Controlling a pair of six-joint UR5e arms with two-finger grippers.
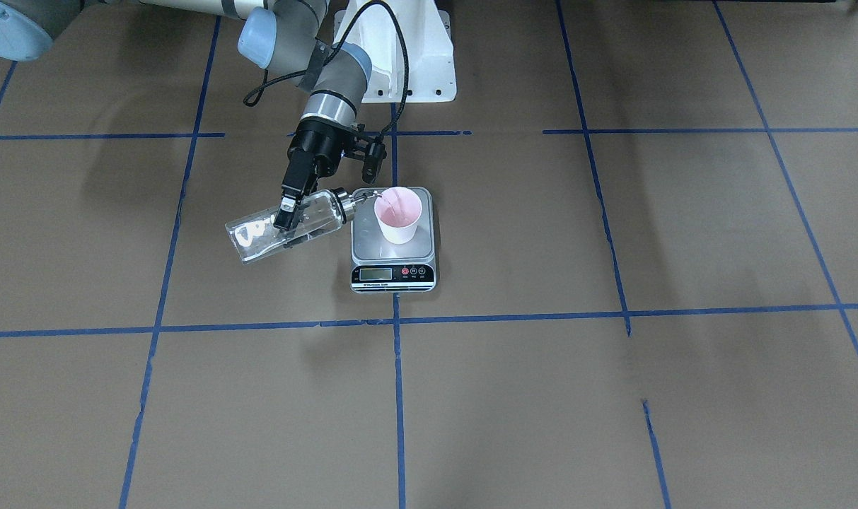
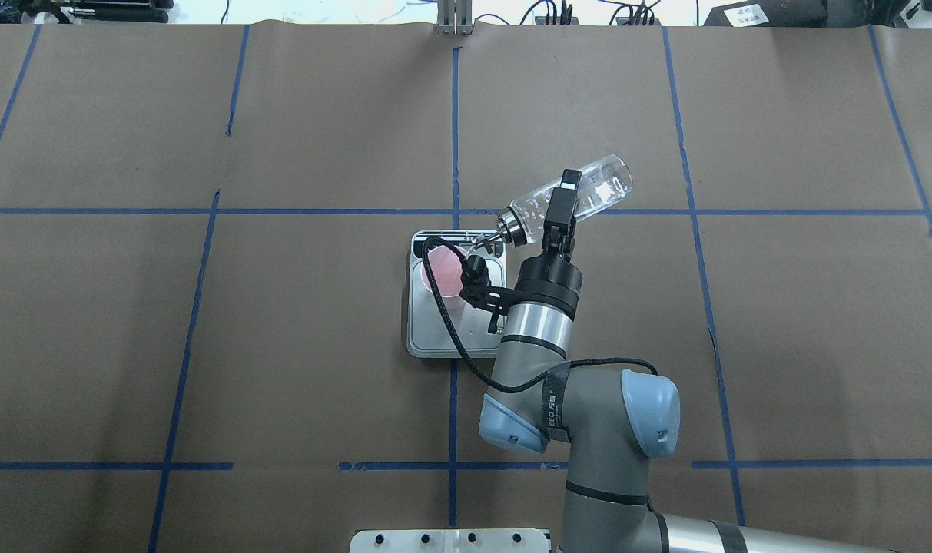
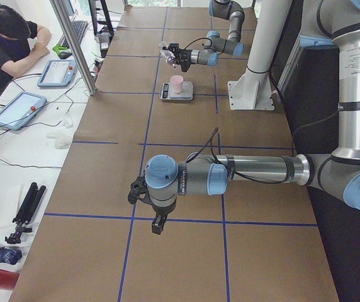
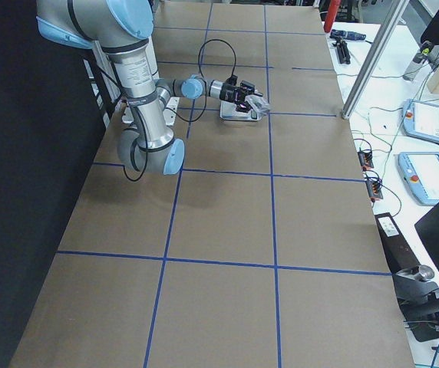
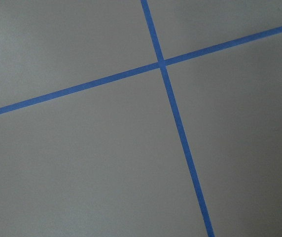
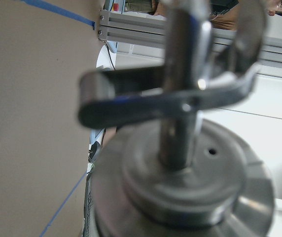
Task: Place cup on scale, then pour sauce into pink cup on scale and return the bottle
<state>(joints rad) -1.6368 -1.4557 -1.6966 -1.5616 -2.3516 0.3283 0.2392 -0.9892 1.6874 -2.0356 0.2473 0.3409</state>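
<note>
The pale pink cup (image 1: 398,215) stands upright on the silver platform of the scale (image 1: 369,246). My right gripper (image 1: 287,212) is shut on the clear glass bottle (image 1: 308,220) and holds it tilted, almost lying flat. The bottle's silver pourer cap (image 6: 180,182) and spout point over the cup's rim. A thin clear stream seems to run from the spout into the cup. In the overhead view the bottle (image 2: 592,184) is beside the scale (image 2: 435,330) and the cup (image 2: 442,273). My left gripper (image 3: 158,224) hangs over bare table far from the scale; I cannot tell whether it is open or shut.
Brown paper with blue tape lines (image 5: 163,64) covers the table. The white robot base (image 1: 400,56) stands just behind the scale. A seated person (image 3: 7,44), tablets (image 3: 16,108) and a tripod (image 3: 24,211) are on the side bench beyond the table's edge.
</note>
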